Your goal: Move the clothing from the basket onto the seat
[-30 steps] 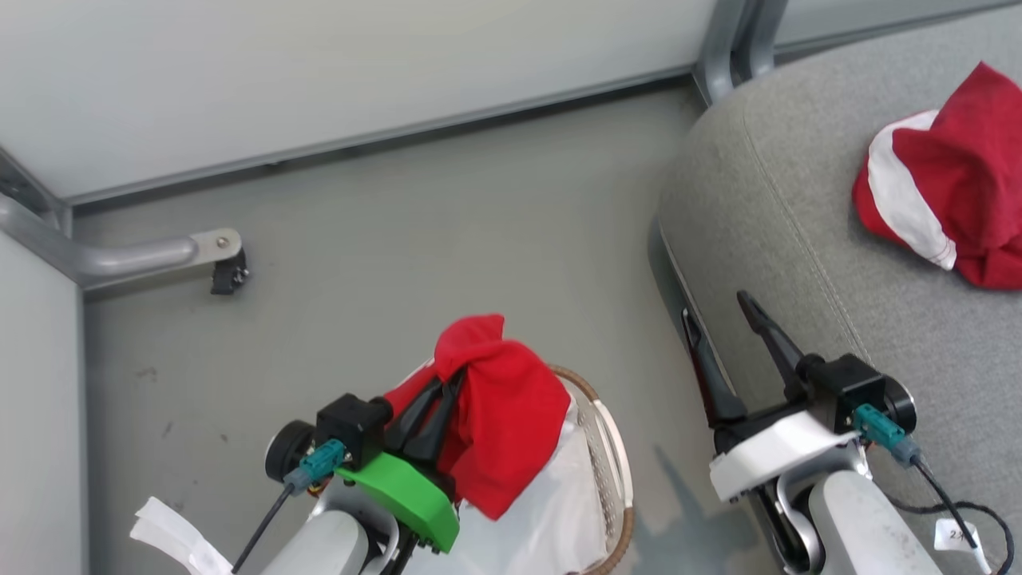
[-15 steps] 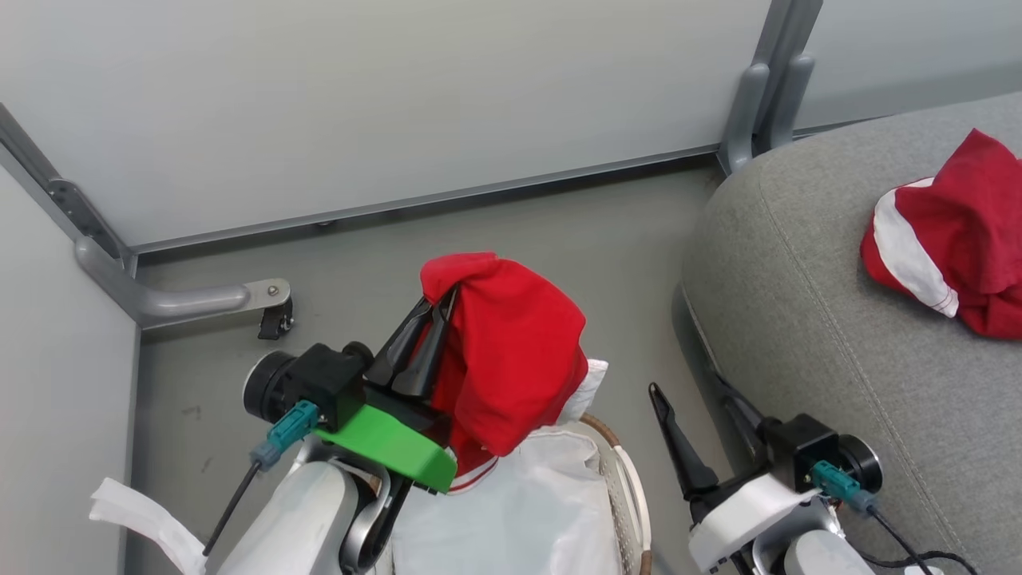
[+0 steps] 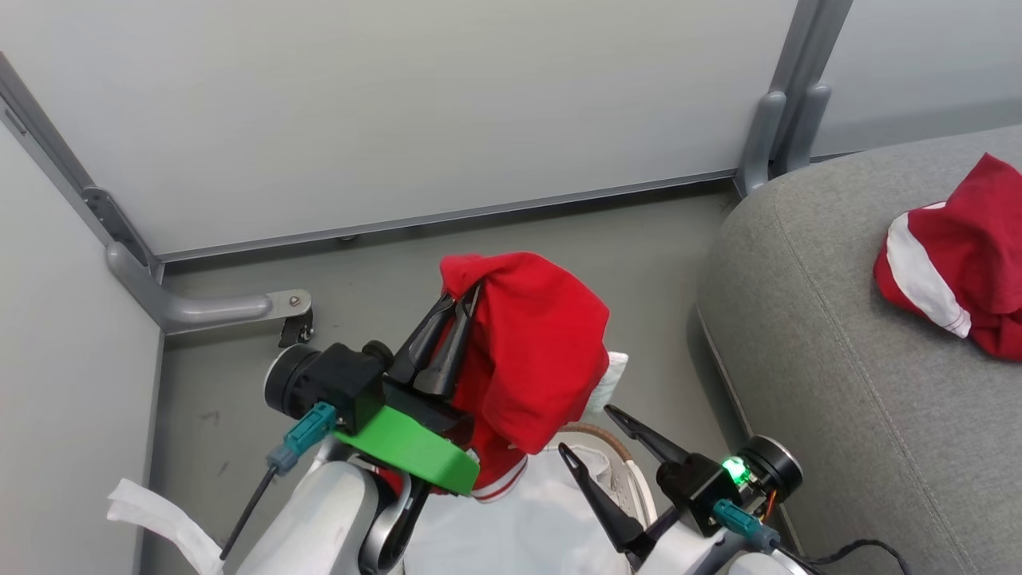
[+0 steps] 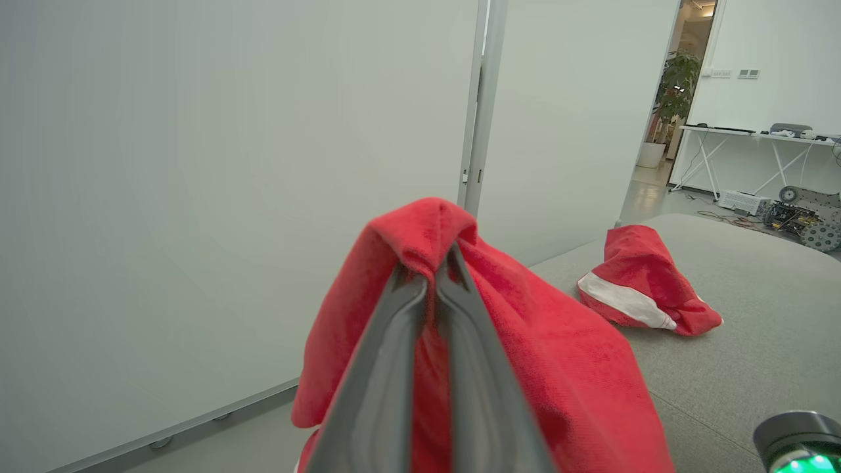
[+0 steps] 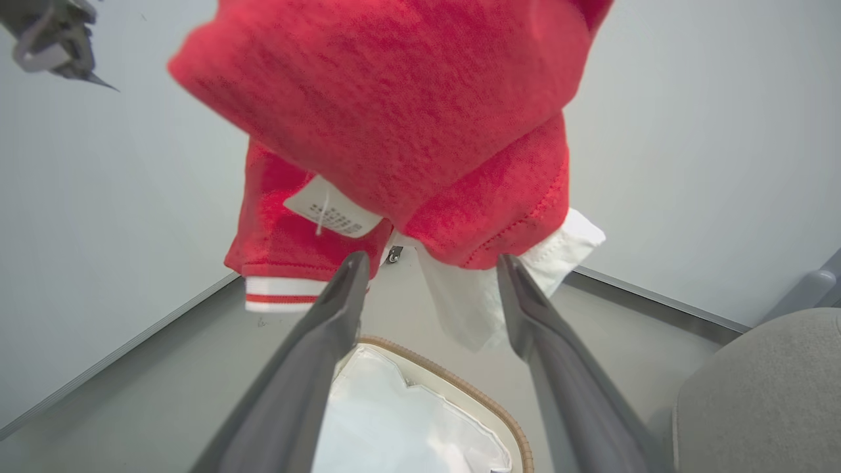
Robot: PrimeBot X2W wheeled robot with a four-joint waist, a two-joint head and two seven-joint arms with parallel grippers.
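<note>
My left gripper (image 3: 471, 289) is shut on a red garment of the clothing (image 3: 535, 359) and holds it in the air above the basket (image 3: 631, 479). From the garment hang a white panel and striped trim. The left wrist view shows the fingers (image 4: 394, 341) pinching a fold of the garment (image 4: 539, 341). My right gripper (image 3: 587, 430) is open beside the basket, just under the hanging cloth. Its fingers (image 5: 328, 328) frame the basket's brown rim (image 5: 460, 387) and white liner (image 5: 394, 427). A second red and white garment (image 3: 958, 255) lies on the grey seat (image 3: 838, 359).
White partition walls meet in a corner behind the basket. A grey metal foot with a small caster (image 3: 239, 303) sticks out over the floor at the left. A metal post (image 3: 778, 120) stands by the seat's back corner. A doorway, a plant and a table (image 4: 755, 131) lie beyond the seat.
The head camera has tilted up and shifted. My left gripper has lifted the red garment higher out of the basket. My right gripper has swung left from the seat's edge to the basket.
</note>
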